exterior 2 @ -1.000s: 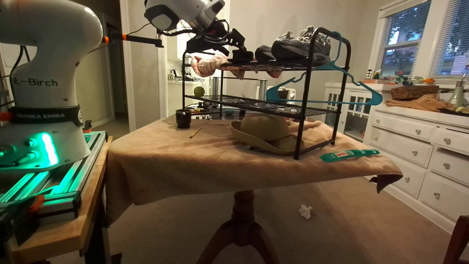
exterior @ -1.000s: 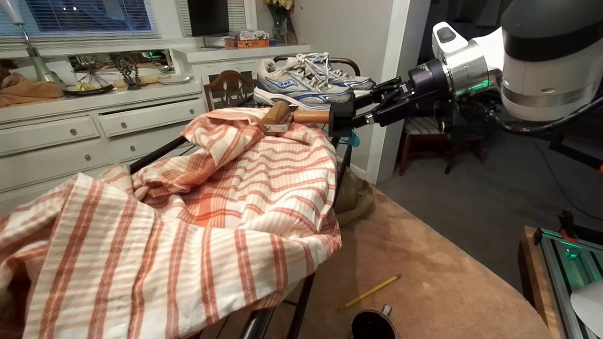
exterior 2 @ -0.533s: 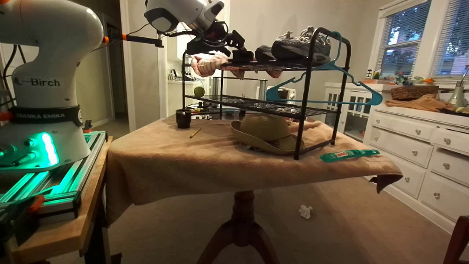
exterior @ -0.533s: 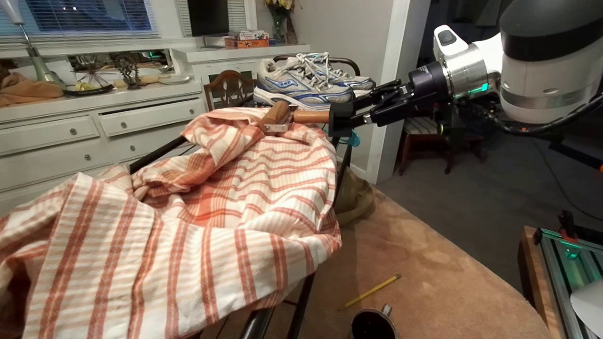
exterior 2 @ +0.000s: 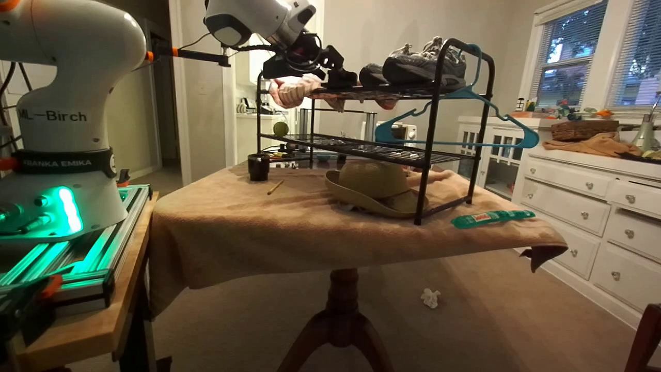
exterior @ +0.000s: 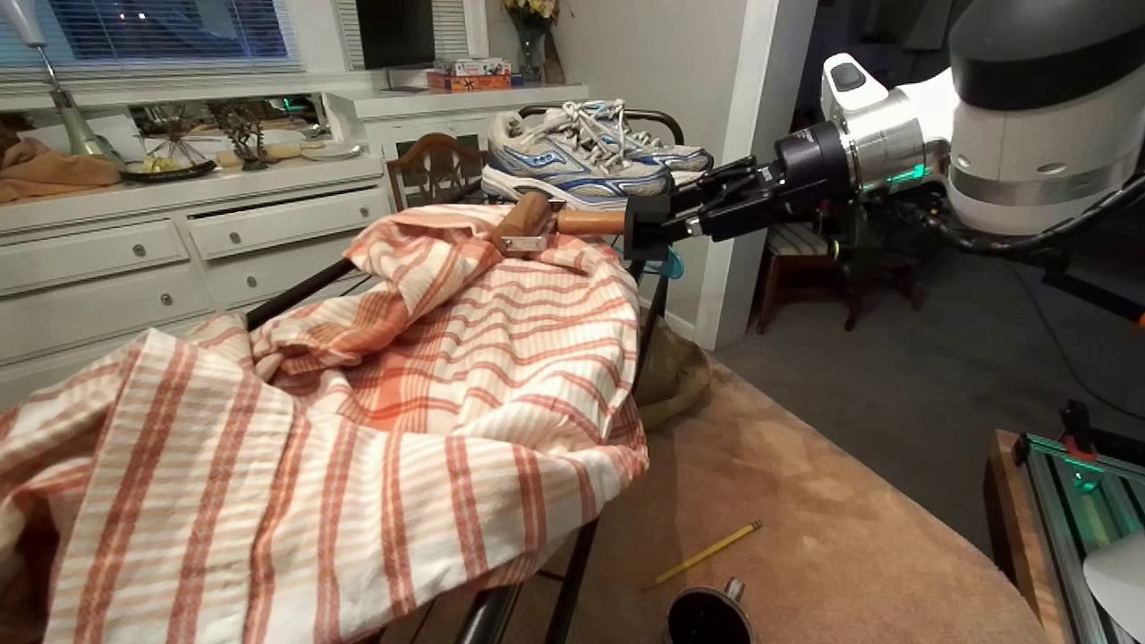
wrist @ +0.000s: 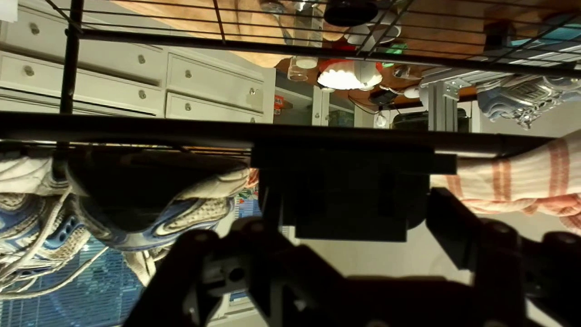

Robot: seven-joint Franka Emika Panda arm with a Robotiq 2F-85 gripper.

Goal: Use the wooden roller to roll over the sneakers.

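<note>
White drawers (exterior 2: 586, 225) stand below blind-covered windows (exterior 2: 576, 77) near a pale wall (exterior 2: 379, 36).

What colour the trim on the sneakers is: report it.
Blue; the sneakers show it best in an exterior view.

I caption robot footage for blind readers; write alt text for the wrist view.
Robot fingers stand on either side of a black block; whether they touch it is unclear. The picture appears upside down: blue-trimmed sneakers show soles up at lower left, striped cloth at right, and a rack bar runs across above.
</note>
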